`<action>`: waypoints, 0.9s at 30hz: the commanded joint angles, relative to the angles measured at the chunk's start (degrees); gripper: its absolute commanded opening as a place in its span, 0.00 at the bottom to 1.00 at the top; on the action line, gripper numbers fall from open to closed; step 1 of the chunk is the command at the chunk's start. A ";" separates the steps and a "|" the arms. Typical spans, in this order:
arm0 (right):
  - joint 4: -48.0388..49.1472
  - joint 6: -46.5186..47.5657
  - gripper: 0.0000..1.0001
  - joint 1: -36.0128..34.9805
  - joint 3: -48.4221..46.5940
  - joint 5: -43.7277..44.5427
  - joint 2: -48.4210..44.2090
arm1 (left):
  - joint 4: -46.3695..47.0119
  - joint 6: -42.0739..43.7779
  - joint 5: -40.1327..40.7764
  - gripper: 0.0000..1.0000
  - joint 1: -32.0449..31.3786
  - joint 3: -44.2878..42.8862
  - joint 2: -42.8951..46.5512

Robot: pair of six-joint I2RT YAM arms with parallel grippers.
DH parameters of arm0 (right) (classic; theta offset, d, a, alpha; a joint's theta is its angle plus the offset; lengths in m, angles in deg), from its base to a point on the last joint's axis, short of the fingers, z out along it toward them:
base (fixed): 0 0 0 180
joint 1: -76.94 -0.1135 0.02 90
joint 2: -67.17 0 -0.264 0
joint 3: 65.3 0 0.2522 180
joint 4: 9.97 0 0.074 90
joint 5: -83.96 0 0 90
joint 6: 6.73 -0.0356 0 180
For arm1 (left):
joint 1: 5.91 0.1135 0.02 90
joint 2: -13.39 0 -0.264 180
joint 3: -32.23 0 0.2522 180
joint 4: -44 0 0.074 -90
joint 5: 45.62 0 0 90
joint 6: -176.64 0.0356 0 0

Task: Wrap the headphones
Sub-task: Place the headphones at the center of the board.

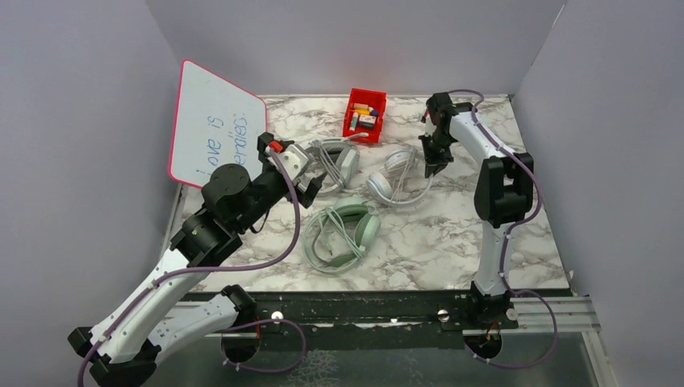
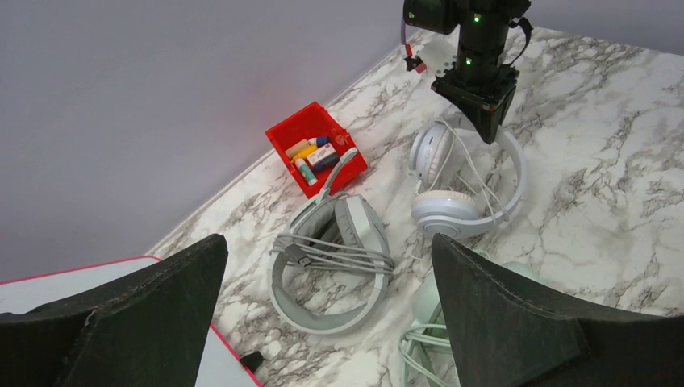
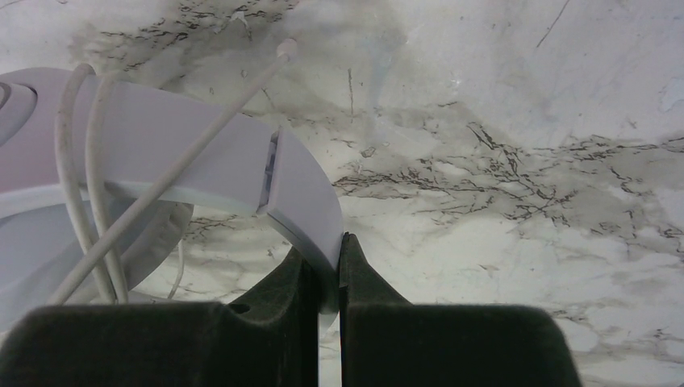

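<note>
Closest to the right wrist lens, the right hand (image 3: 324, 256) has its two dark fingers drawn narrow on the headband of the white headset (image 3: 161, 161), gripping it on edge near where the band curves down toward the worktop (image 3: 524, 121). From that grip the rest of the headset lies to the hand's left, toward the middle of the worktop. The band arcs away from the fingers, so its long curve runs across the hand, not along it. A thin white cord (image 3: 202, 145) crosses the band on a slant, its free end lying just beyond the band on the marble. Two more strands loop over the band further left.

From the left wrist, the left hand (image 2: 327, 250) hangs with its fingers spread wide and nothing in them. The grey-white headset (image 2: 319, 322) lies flat on the worktop between and beyond them, its cord bunched across the ear cups. The mint-green headset (image 1: 367, 230) lies nearer the arm bases, just beside the left hand.

As I judge it, the white headset is the one in work, and the right arm is both nearer to it and already holding it. Any winding of the loose cord would have to go round the band leftward, away from the pinch.
</note>
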 commanded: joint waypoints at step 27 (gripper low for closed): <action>2.22 1.60 0.52 0.52 1.68 -1.10 -0.73 | -0.91 -2.38 -1.77 0.96 0.22 -4.24 -0.42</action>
